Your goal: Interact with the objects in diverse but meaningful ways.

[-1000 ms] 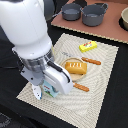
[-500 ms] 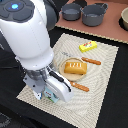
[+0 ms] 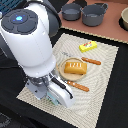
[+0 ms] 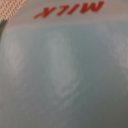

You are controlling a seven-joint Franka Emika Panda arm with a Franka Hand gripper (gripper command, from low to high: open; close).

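One arm fills the exterior view's lower left, its tool (image 3: 56, 93) low over the mat (image 3: 102, 80) above a pale milk carton (image 3: 59, 95). The bread loaf (image 3: 75, 67) sits on a plate (image 3: 64, 71) at centre, the yellow packet (image 3: 88, 46) upper right. A good grasp probably needs a straight, centred descent.

In the wrist view the carton fills the frame; the tool's fingers are out of sight, so I cannot tell their spread.

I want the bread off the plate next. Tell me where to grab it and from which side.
Grip the bread loaf across its short width, at the middle, coming straight down from above. It lies flat on the round plate with its long sides exposed, so fingers should fit on either side. The two pieces of cutlery lie close by but apart from it. The gripper itself is visible below the arm, over the milk carton.
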